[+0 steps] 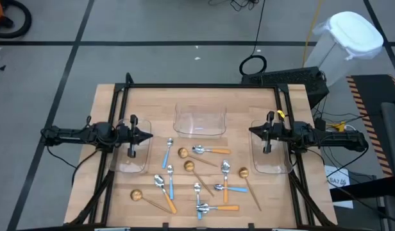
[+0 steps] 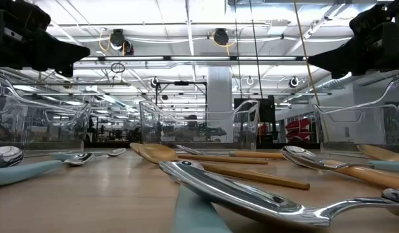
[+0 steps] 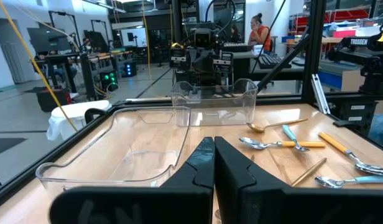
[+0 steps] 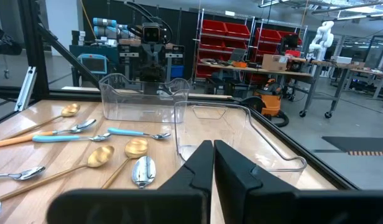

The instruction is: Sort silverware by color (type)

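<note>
The silverware lies scattered flat on the wooden table (image 1: 120, 102) between the arms. It includes gold spoons (image 1: 183, 153) (image 4: 136, 147), orange-handled spoons (image 1: 210, 150) (image 3: 278, 144) and blue-handled spoons (image 1: 167, 154) (image 4: 137, 132). My left gripper (image 1: 150, 136) (image 3: 214, 144) is shut and empty; it points level above the left clear tray (image 1: 132, 157). My right gripper (image 1: 251, 130) (image 4: 213, 146) is also shut and empty, and it hovers level above the right clear tray (image 1: 272, 157). Both grippers face each other across the spoons.
A third clear tray (image 1: 199, 120) stands at the far middle of the table. A black frame (image 1: 204, 85) runs around the table's edges. A white bin (image 1: 351, 38) stands off the table at the far right. A person (image 3: 260, 31) sits in the room behind.
</note>
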